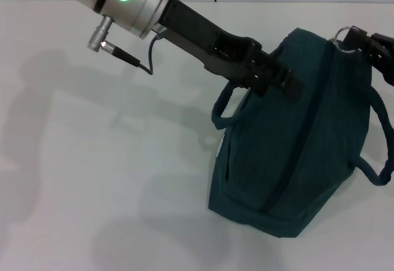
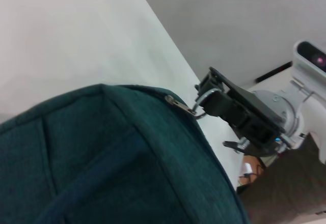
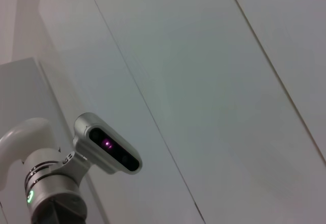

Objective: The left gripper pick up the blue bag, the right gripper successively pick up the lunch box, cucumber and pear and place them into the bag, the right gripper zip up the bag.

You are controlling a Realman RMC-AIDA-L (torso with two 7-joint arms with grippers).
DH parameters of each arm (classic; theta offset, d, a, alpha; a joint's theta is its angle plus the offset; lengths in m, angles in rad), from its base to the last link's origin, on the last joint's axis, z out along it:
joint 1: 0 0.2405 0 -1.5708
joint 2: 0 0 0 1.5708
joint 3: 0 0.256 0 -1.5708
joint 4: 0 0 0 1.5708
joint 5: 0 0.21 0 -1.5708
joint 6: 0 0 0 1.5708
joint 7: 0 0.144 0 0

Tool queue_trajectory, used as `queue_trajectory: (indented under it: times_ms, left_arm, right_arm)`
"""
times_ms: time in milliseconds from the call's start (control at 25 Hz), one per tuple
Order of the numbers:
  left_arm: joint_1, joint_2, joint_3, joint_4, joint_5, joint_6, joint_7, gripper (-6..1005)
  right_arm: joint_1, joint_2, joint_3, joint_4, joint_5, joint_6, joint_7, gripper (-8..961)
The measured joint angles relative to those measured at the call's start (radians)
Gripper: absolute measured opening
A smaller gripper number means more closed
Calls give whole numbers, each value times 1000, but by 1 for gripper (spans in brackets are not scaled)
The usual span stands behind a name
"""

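The blue bag [image 1: 289, 154] stands on the white table at the right, and its zipper line looks shut along the top. My left gripper [image 1: 280, 77] is partly open at the bag's upper left edge, near one loop handle [image 1: 221, 108]. At the bag's far top corner my right gripper [image 1: 360, 42] is shut on the ring zipper pull [image 1: 342, 35]. The left wrist view shows the bag [image 2: 102, 163] up close, with the right gripper [image 2: 214, 96] pinching the ring [image 2: 200, 103]. The lunch box, cucumber and pear are out of view.
The white table [image 1: 92, 160] stretches left of and in front of the bag. A second handle [image 1: 378, 160] hangs down the bag's right side. The right wrist view shows only a pale wall and my left wrist camera [image 3: 108, 145].
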Motion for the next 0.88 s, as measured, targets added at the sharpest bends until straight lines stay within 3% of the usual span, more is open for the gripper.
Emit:
queue_trajectory:
  times_ms: [80, 280, 520, 880]
  left_arm:
    - [3, -6, 11, 1, 10, -21, 7, 652]
    - [7, -25, 56, 1, 44, -69, 11, 848]
    - [8, -37, 63, 3, 53, -86, 14, 832]
    - [18, -30, 63, 4, 47, -73, 118, 681]
  right_arm:
    - [-2, 0, 0, 0, 0, 0, 0, 46]
    - [-4, 1, 2, 0, 0, 0, 0, 47]
    - [-4, -2, 8, 0, 5, -15, 0, 47]
    - [-7, -23, 12, 0, 22, -20, 9, 48]
